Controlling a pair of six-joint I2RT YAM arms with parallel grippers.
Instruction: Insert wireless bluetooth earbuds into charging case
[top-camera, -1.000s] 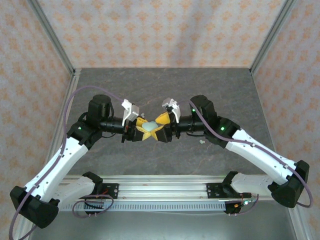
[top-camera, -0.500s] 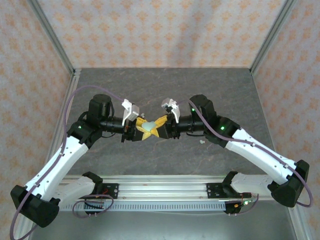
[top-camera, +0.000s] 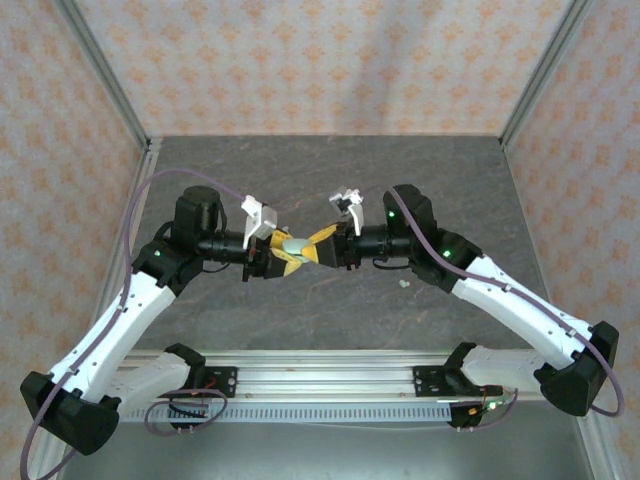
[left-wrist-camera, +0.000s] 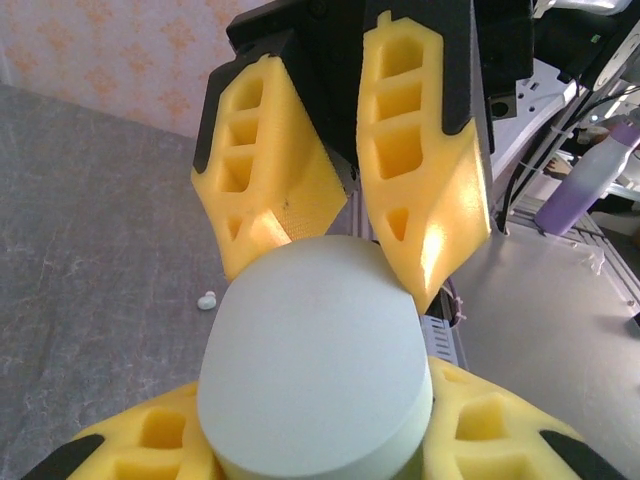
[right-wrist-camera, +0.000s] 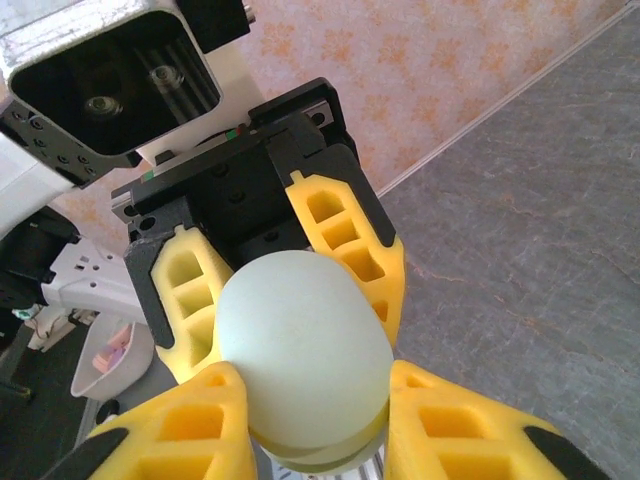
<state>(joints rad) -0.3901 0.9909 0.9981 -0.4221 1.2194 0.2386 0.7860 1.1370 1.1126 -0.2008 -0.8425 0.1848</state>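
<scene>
From the top external camera I saw the charging case (top-camera: 296, 244) held above the table (top-camera: 420, 180) between the arms. The left gripper (top-camera: 281, 252) and right gripper (top-camera: 316, 247) were each pinched onto one end of it. Its long axis ran left to right, along the line joining the wrists. One earbud (top-camera: 404, 283) lay on the table, well apart to the right, so I judged nothing was inserted yet.

On the left wrist camera the case's broad pale face tilted toward the lens. The lid looked shut, with its seam low.

On the right wrist camera my own yellow fingers (right-wrist-camera: 200, 420) flanked the case, touching it, and the opposite pair gripped its far end.
</scene>
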